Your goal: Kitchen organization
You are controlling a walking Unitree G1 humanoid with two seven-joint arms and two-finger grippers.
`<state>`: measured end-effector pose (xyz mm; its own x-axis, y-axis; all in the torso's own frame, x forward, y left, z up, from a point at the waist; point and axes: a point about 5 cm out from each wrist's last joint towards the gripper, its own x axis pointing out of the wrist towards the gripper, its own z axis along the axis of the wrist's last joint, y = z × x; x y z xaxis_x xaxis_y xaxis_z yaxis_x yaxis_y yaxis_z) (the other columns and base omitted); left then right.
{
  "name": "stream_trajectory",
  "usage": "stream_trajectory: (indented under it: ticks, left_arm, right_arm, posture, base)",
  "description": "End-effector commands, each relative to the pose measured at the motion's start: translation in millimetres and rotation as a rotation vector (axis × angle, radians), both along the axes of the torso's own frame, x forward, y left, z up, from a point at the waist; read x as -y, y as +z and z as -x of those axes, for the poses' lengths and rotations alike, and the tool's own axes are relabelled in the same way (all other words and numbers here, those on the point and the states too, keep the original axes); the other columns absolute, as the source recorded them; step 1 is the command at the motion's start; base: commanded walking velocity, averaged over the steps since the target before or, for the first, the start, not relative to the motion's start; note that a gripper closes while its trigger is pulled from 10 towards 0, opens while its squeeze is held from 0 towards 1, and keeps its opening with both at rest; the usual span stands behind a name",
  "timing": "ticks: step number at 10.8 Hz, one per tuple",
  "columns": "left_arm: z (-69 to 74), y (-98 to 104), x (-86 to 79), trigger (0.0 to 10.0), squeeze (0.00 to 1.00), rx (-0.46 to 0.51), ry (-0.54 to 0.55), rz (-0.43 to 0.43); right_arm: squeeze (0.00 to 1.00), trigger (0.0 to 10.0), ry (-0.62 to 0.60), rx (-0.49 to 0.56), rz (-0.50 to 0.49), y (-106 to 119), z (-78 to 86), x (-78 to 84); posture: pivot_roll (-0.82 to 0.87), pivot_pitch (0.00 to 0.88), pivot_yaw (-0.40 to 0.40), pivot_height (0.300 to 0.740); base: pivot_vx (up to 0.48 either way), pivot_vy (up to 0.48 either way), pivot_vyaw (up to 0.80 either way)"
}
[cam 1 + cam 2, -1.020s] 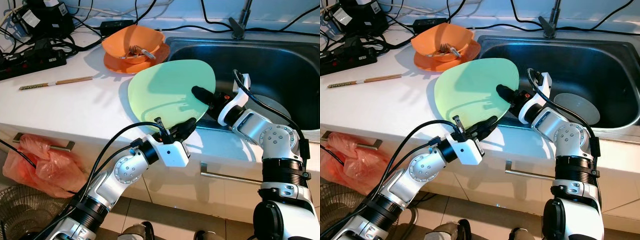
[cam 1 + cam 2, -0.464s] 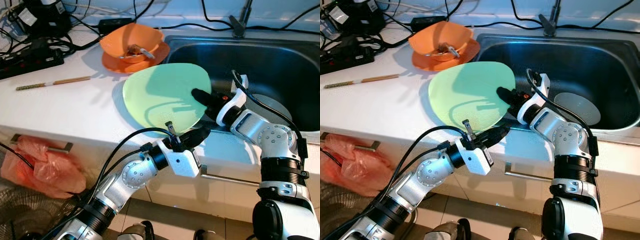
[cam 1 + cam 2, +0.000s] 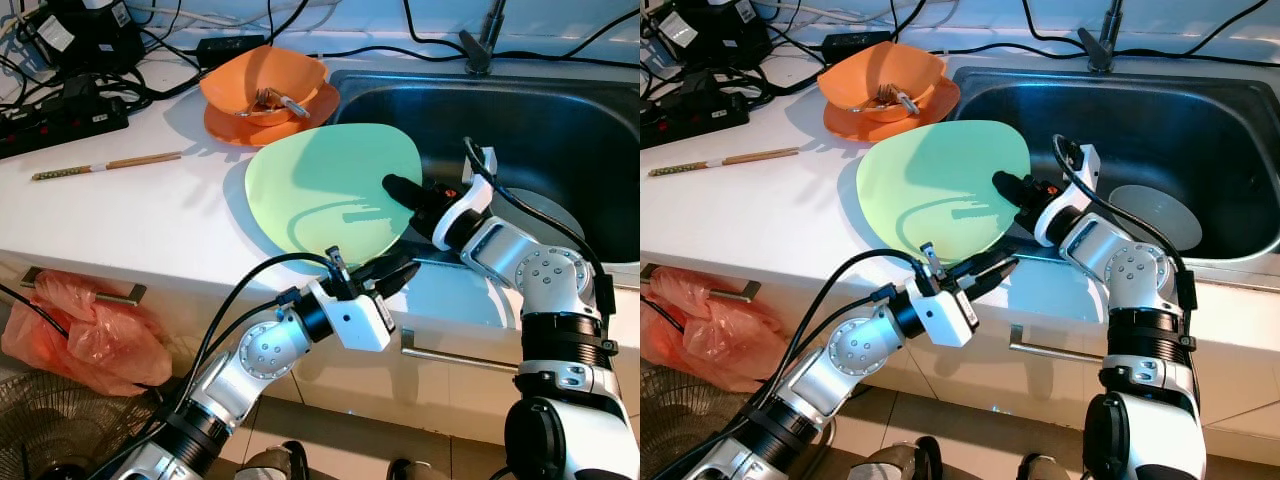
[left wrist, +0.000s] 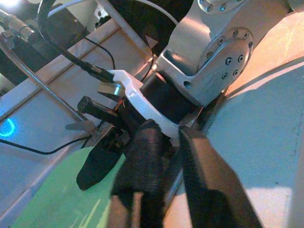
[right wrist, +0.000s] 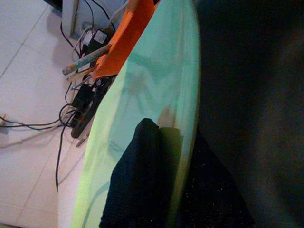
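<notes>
Centre of the left eye frame, a pale green round flat plate (image 3: 330, 190) was held just above the white countertop (image 3: 130, 220), its right edge reaching the rim of the stainless steel sink (image 3: 560, 130). Right gripper (image 3: 405, 195) sat just right of centre, pinching the plate's right edge: one black finger lay on top of the plate, the other was under the rim, as the right wrist view showed with the green edge (image 5: 185, 118) running between the fingers. Left gripper (image 3: 390, 272) was at lower centre, just beside the plate's near edge by the counter lip; its fingers (image 4: 142, 161) looked slightly parted with nothing between them, apart from the plate. Upper centre, an orange bowl (image 3: 265, 85) sat on an orange plate, with utensils inside, too small to identify. Wooden chopsticks (image 3: 110, 165) lay at the left on the counter, well apart from the green plate. Black power strip and cables (image 3: 65, 105) were at the upper left. A white round dish (image 3: 1155, 215) lay in the sink basin. Orange-pink plastic bag (image 3: 85, 335) hung at the lower left, below the counter near a drawer handle.
</notes>
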<state>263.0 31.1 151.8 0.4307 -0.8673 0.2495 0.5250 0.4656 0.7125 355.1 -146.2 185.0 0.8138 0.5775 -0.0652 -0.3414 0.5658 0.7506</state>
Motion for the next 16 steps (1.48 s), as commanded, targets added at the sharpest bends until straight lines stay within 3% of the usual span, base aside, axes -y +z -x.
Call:
stream_trajectory:
  ticks: [1,4,6,8,12,14,16]
  left_arm:
    - [-0.3,0.0,-1.9,10.0,1.00,-0.002,-0.003,0.002]
    - [-1.9,10.8,-6.2,10.0,1.00,0.023,-0.003,0.051]
    - [-0.1,41.1,1.0,10.0,1.00,-0.048,-0.065,0.192]
    - [-0.8,64.0,1.4,10.0,1.00,-0.069,-0.072,0.289]
    - [-2.2,54.7,-11.8,10.0,1.00,-0.154,-0.016,0.275]
    - [-15.5,50.4,-27.8,10.0,1.00,-0.279,0.129,0.397]
    - [-20.2,42.7,-38.5,10.0,1.00,-0.327,0.212,0.405]
  right_arm:
    - [0.00,0.0,-0.026,-0.046,0.062,-10.4,-0.3,3.1]
    - [0.00,0.0,-0.093,-0.023,0.079,-8.0,-3.0,11.9]
    - [0.00,0.0,-0.256,-0.001,0.133,-6.6,-11.6,31.4]
    - [0.00,0.0,-0.348,0.023,0.120,-2.6,-14.4,40.6]
    - [0.00,0.0,-0.480,0.007,0.155,-7.6,-15.5,66.0]
    - [0.00,0.0,-0.665,0.011,0.293,-10.0,-14.6,99.6]
    - [0.00,0.0,-0.747,0.010,0.419,-11.9,-13.1,113.9]
  posture:
    - [0.01,0.128,0.073,0.740]
    - [0.01,0.125,0.076,0.740]
    - [0.01,0.120,0.069,0.740]
    - [0.01,0.117,0.069,0.740]
    - [0.01,0.115,0.071,0.740]
    - [0.01,0.113,0.068,0.740]
    - [0.01,0.111,0.068,0.740]
  base:
    - [0.000,0.000,0.00]
    - [0.000,0.000,0.00]
    - [0.000,0.000,0.00]
    - [0.000,0.000,0.00]
    - [0.000,0.000,0.00]
    - [0.000,0.000,0.00]
    - [0.000,0.000,0.00]
